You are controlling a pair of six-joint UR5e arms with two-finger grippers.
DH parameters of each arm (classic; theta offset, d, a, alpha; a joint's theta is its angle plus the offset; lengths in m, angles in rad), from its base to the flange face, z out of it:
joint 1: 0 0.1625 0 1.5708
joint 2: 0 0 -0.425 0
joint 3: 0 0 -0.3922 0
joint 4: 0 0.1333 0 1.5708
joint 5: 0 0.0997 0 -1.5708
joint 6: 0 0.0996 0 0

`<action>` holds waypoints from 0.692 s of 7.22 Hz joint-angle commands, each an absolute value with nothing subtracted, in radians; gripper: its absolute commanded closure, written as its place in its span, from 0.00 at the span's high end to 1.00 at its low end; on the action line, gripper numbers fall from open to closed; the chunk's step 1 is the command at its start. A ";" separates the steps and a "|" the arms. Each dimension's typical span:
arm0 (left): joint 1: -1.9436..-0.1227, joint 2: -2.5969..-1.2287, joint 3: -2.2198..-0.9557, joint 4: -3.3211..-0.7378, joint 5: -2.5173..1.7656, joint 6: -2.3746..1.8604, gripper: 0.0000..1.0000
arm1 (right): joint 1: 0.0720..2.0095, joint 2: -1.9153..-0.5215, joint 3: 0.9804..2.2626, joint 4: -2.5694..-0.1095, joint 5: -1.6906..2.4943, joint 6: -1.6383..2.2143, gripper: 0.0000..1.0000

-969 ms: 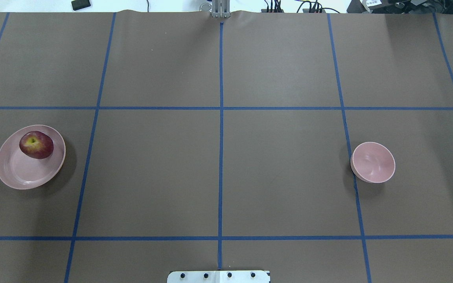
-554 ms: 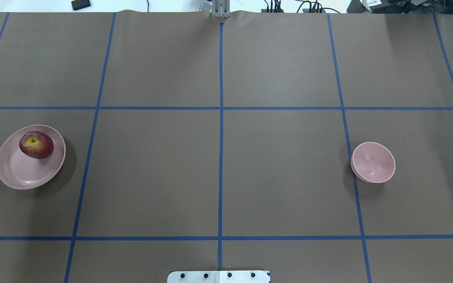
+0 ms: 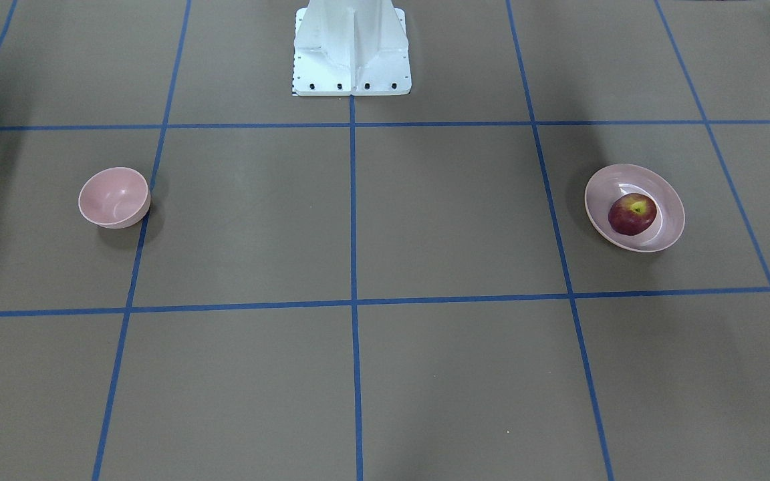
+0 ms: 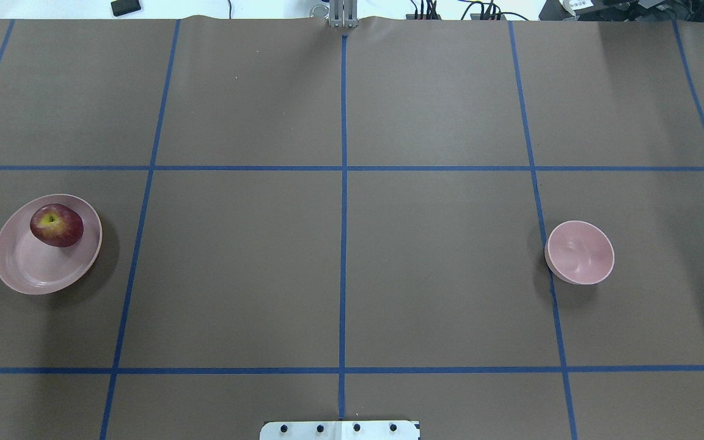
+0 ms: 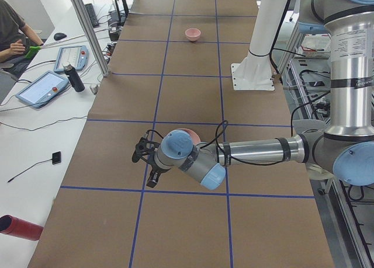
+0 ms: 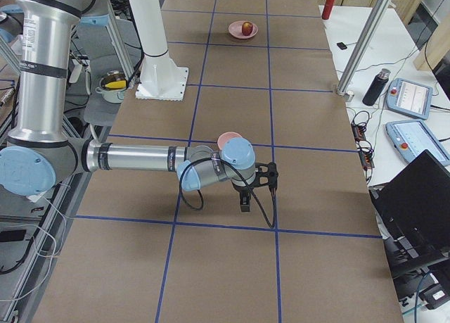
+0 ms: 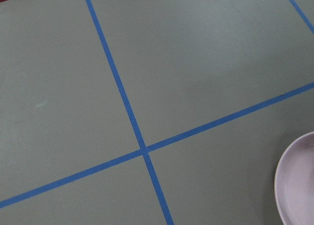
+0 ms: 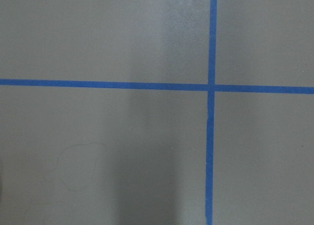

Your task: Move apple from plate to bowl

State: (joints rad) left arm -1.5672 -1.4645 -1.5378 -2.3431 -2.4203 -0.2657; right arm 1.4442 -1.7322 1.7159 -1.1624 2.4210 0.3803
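At overhead left, apple [image 4: 56,225] is sitting on plate [image 4: 34,272], bowl [image 4: 579,252] well apart at right. Left gripper [image 5: 145,167] is hovering near plate, wide open. Likely best: descending centred over stem, jaws wide.

A brown table cover [image 4: 437,293] is divided into large rectangles by blue tape lines [image 4: 343,244]. Along one side runs a white bench [image 5: 35,139] holding two tablet-like control pendants [image 5: 42,88], a dark bottle [image 5: 72,78] upright beside them, and a red cylinder [image 5: 20,228] standing upright. A seated person [image 5: 11,31] is at the bench, and an open black laptop [image 6: 415,203] stands near the same end.
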 commanded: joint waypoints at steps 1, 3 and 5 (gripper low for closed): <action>-1.568 -1.432 -1.531 -2.367 -2.428 -0.310 0.98 | 1.329 -1.730 1.726 -1.028 2.413 0.596 1.00; -1.566 -1.425 -1.526 -2.417 -2.425 -0.394 0.98 | 1.173 -1.729 1.776 -0.953 2.354 0.835 1.00; -1.566 -1.431 -1.526 -2.416 -2.418 -0.396 0.98 | 1.016 -1.710 1.799 -0.951 2.231 0.955 1.00</action>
